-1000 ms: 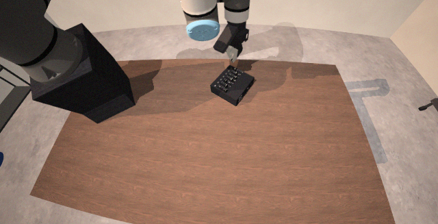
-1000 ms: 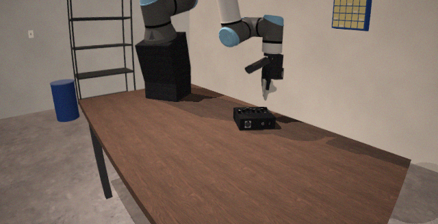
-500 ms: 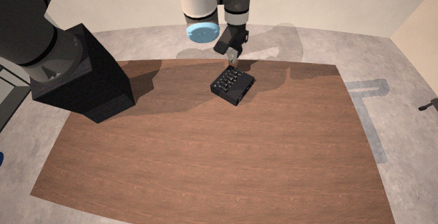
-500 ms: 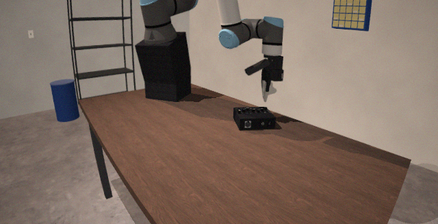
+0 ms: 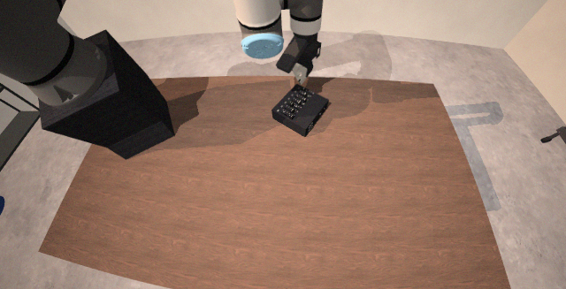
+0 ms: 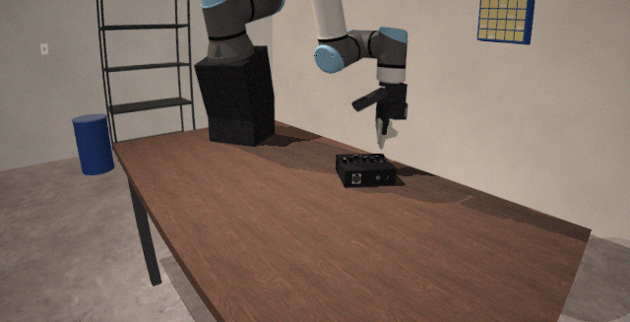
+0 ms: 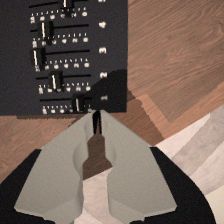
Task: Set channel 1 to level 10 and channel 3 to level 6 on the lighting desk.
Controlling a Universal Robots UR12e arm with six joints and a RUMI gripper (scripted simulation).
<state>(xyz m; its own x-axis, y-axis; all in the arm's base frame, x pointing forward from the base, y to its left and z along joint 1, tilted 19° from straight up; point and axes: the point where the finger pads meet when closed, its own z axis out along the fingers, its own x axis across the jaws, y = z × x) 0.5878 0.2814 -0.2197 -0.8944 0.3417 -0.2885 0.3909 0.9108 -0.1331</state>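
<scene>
The black lighting desk (image 5: 315, 111) (image 6: 369, 168) (image 7: 15, 55) lies on the table near its back edge. In the wrist view, the channel 1 fader (image 7: 77, 103) stands toward the low end, at about 2 to 3. The channel 3 fader (image 7: 38, 57) stands at or near the 10 end. The channel 2 fader (image 7: 57, 81) is at mid-scale or a little above, and the channel 4 fader (image 7: 46, 29) is higher. My gripper (image 5: 301, 81) (image 6: 380, 146) (image 7: 98, 112) is shut and empty. Its tips are above the desk's channel 1 edge, not touching it in the exterior view.
The wooden table (image 5: 283, 201) (image 6: 295, 243) carries the desk and the arm's black pedestal (image 5: 141, 103) (image 6: 236, 100) at the other end. A wall stands behind the back edge. A shelf rack (image 6: 145, 67) and a blue barrel (image 6: 94, 145) stand beyond the table.
</scene>
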